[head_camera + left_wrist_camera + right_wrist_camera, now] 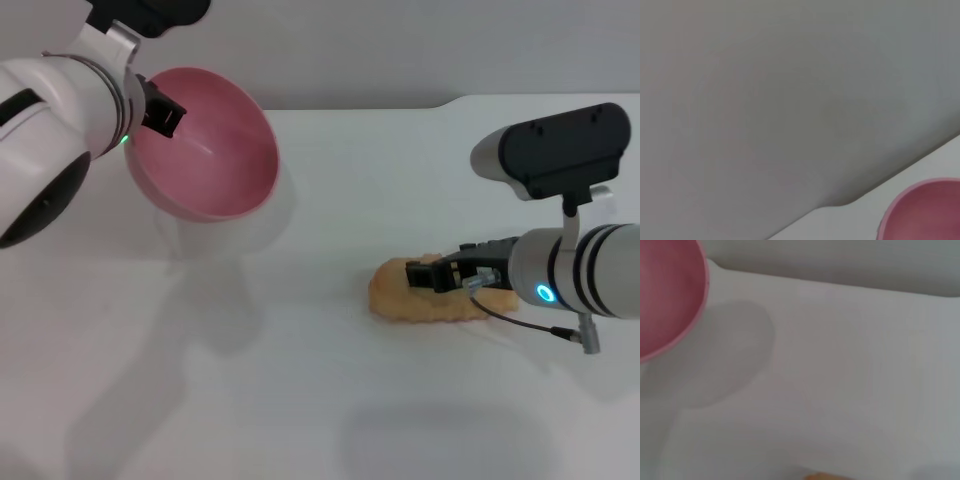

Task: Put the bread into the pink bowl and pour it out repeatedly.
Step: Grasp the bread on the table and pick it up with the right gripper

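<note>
The pink bowl (205,143) is held off the white table (300,380) by the left gripper (160,110), whose fingers are clamped on its rim; it is tipped on its side with the mouth turned toward the bread, and nothing is seen inside it. The bread (425,295) lies on the table, well apart from the bowl, tan side up. The right gripper (432,275) is set down onto the loaf, fingers apparently closing around it, though a firm hold cannot be confirmed from the head view. A pour appears completed; the loaf is yet to be lifted and returned to the bowl.
</note>
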Controlling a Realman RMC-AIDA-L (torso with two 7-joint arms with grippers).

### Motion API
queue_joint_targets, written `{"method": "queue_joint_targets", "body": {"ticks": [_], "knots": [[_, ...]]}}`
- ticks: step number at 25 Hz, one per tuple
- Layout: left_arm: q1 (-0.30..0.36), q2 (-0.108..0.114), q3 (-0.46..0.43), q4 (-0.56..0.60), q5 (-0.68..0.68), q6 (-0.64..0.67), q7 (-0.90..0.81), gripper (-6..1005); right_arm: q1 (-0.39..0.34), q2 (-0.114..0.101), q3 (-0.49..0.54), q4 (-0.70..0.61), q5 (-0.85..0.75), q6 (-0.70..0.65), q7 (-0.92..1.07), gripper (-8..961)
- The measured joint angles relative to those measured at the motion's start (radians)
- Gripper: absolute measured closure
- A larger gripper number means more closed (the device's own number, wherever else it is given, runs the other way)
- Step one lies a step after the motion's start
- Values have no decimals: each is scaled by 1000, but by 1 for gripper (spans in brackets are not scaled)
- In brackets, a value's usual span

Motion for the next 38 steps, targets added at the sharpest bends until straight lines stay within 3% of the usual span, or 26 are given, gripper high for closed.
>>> {"method": "queue_joint_targets", "body": {"ticks": [19,23,38], "knots": [[-23,-5,27,9,-3,-20,-2,935,73,1,-17,177,73,-61,-12,203],[-25,-5,29,9,-3,-22,-4,935,80,-1,-12,198,74,-61,-15,282],[-28,-3,33,-4,-3,-11,-8,934,72,-5,24,132,38,-44,-63,400]]}}
